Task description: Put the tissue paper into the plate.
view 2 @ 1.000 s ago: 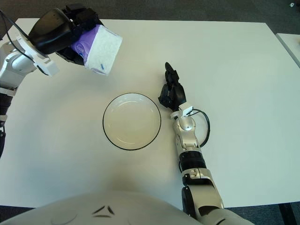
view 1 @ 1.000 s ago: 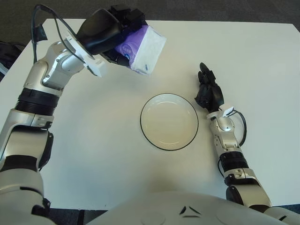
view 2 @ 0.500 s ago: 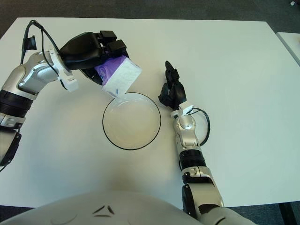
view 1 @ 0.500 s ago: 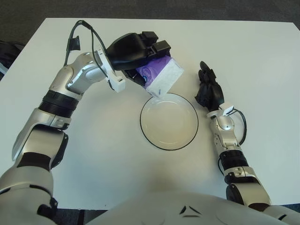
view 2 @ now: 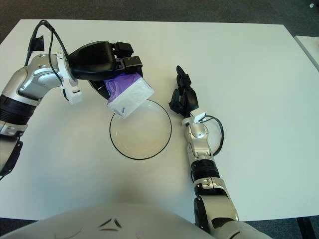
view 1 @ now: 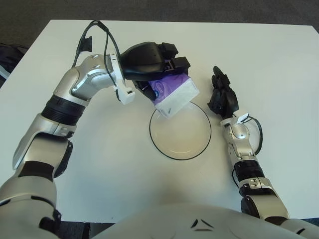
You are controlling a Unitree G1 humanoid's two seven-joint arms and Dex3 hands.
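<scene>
gripping the tissue paper [view 1: 173,93] over the plate [view 1: 201,148] at its 11 o'clock rim, the left hand [view 1: 149,59] had yet to release it, the right hand [view 1: 222,97] idling open-fingered at 3 o'clock.

A white table [view 1: 279,59] fills the view, with dark grey floor [view 1: 199,10] beyond its far edge.

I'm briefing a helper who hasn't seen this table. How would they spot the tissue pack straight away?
Start at the white table, then find the round black-rimmed plate near its middle. Over the plate's far-left rim, the left hand grips the tissue pack: a soft white block with a purple end, the only coloured thing there. The right hand shows right of the plate.
</scene>
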